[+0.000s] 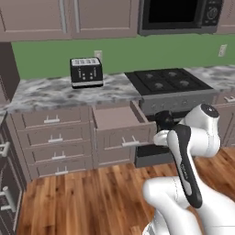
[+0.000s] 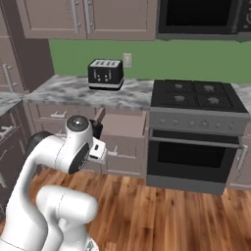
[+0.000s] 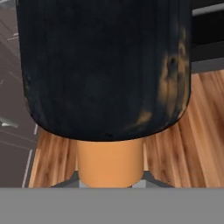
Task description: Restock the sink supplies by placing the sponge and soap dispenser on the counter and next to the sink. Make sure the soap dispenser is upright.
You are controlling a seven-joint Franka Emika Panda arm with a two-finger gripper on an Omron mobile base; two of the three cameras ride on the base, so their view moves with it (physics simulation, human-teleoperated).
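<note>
The soap dispenser (image 3: 107,74) looms in the hand view, a rounded, matte black body scuffed with orange patches at 3 o'clock, tapering to a smooth orange cylindrical neck at 6 o'clock. The hand (image 1: 164,123) is clamped on the neck, holding the bottle in the air above glossy wood-plank floor (image 1: 92,197), in front of an open mauve drawer (image 1: 120,123). At 12 o'clock in the left base view, a boxy black-and-chrome toaster (image 1: 86,72) stands on the veined grey marble worktop (image 1: 50,94), with a black gas stovetop (image 1: 167,80) at 2 o'clock.
</note>
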